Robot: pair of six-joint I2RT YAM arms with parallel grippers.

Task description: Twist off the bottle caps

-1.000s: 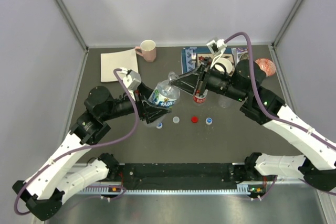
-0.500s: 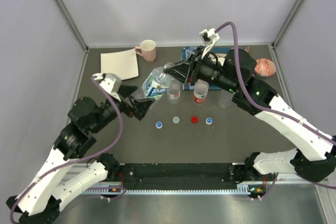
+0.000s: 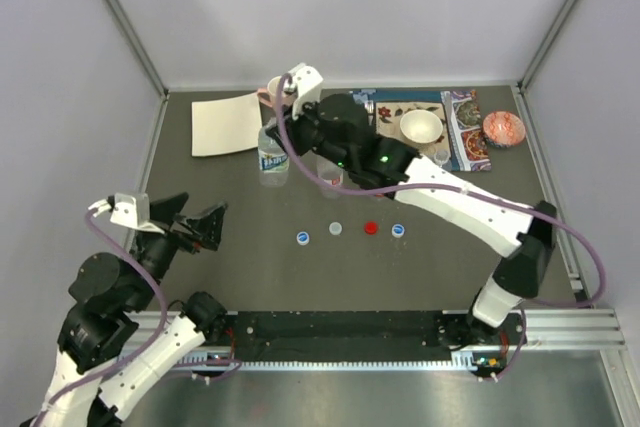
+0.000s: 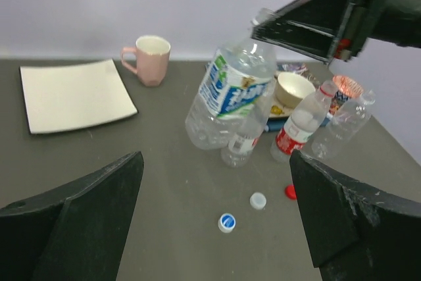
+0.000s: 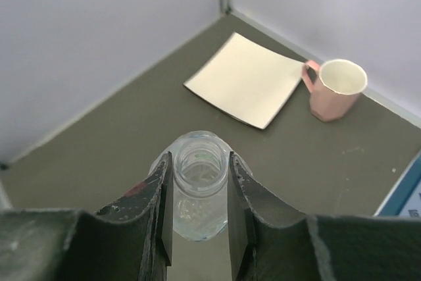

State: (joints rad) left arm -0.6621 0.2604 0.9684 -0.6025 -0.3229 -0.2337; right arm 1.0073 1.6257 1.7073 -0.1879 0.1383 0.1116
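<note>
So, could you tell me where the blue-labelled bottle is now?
In the top view the blue-labelled bottle is left of centre, its open neck pinched by the right gripper, just right of the square plate and nearer than the pink mug.

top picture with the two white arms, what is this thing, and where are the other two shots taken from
It is a robot: two white arms bolted at the near edge of the table, the left arm and the right arm. The top picture comes from a fixed camera above and behind them. The other two come from a camera on each wrist, so the dark shapes at the bottom are that arm's own jaws. The right arm's jaws are shut on the open neck of a clear bottle; the left arm's jaws are open and empty. On the table lie four loose caps, three more bottles, a pink mug and a square plate.
</note>
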